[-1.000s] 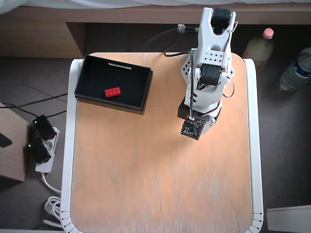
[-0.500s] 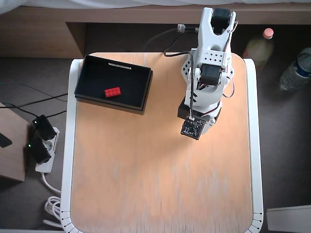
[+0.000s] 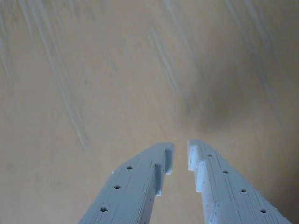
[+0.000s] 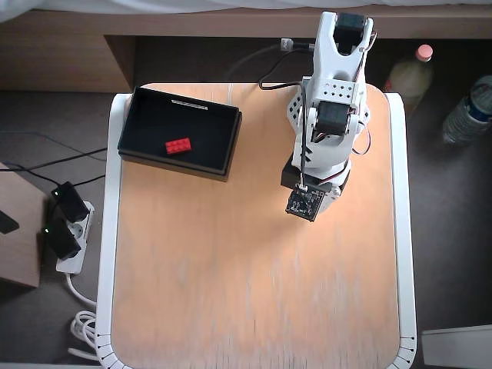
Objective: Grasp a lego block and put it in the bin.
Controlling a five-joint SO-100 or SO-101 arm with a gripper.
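Fingers of my gripper sit narrowly parted at lower centre of the wrist view, holding nothing, above bare wooden table; lego block lies in the bin.

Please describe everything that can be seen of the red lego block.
The lego block is a small bright red rectangular brick, plastic by its look. It lies flat on the floor of the black bin, near its middle, slightly turned, apart from the walls. Nothing else touches it. Its studs are too small to count. Only the overhead view shows it.
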